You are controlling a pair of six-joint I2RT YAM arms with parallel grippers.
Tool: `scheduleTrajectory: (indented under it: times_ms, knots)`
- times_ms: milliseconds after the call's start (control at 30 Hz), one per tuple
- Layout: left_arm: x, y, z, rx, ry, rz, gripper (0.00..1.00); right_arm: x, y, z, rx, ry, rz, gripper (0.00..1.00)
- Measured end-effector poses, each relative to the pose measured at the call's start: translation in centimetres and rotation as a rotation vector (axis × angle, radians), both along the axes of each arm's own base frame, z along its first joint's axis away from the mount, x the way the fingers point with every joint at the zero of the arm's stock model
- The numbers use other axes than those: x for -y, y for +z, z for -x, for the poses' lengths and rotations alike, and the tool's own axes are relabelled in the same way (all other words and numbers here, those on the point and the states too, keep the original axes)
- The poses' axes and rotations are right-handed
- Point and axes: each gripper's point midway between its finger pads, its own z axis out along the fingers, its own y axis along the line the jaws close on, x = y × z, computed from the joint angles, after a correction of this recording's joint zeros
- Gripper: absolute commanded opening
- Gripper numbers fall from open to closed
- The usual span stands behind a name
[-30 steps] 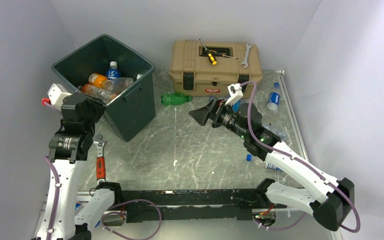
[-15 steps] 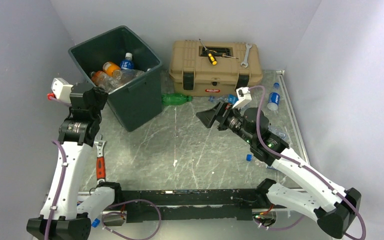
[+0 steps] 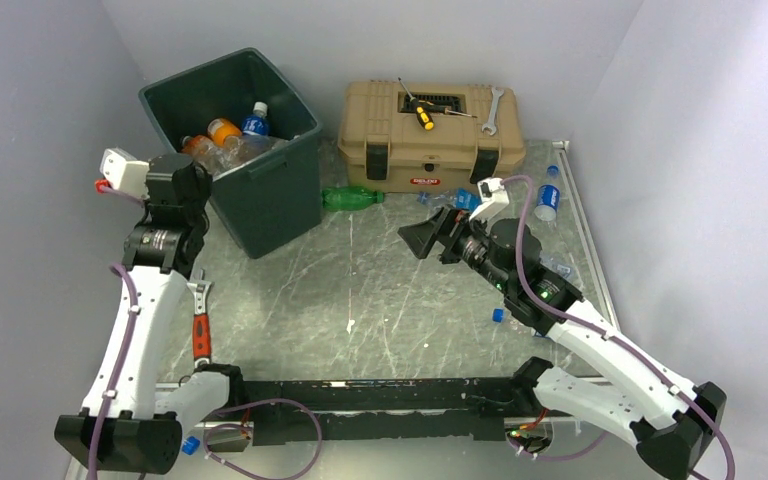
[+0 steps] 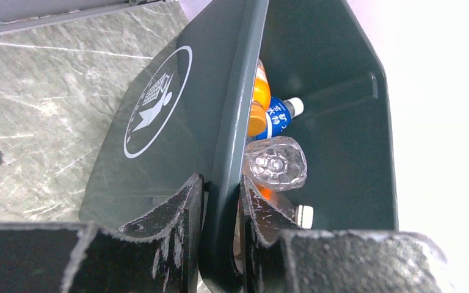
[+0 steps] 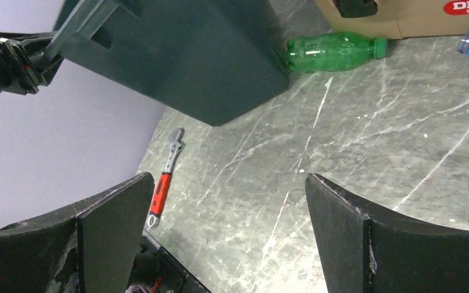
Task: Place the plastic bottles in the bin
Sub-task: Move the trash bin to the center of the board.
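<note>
Top external view: left gripper (image 3: 194,186) pinches the near-left rim of the dark green bin (image 3: 265,205), which holds several plastic bottles (image 3: 225,140). A green bottle (image 3: 352,198) lies on the table (image 3: 360,290) between bin and toolbox (image 3: 430,130). The right gripper (image 3: 420,238) hovers nearby, empty.

Left wrist view: jaws straddle the bin wall; orange, blue-labelled and clear bottles lie within.

Right wrist view: jaws spread wide; green bottle against the bin's base; wrench (image 5: 162,183) left of it.

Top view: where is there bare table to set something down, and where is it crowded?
Bare: the table's middle, bordered by the bin, the green bottle, the right fingers and the near rail. Crowded: the right back corner, bottles lying between toolbox and right arm; the wrench occupies the left strip.
</note>
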Motion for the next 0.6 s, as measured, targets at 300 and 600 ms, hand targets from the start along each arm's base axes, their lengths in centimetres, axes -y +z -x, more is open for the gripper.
scheduleTrajectory:
  times_ms: [300, 600]
  knots:
    - [-0.1, 0.2, -3.1, -0.001, 0.008, -0.024, 0.17, 0.6, -0.4, -0.1, 0.003, -0.021, 0.028, 1.0]
    - [-0.4, -0.1, -2.9, -0.051, -0.017, -0.106, 0.95, 1.0, -0.2, -0.1, 0.02, -0.033, 0.04, 1.0]
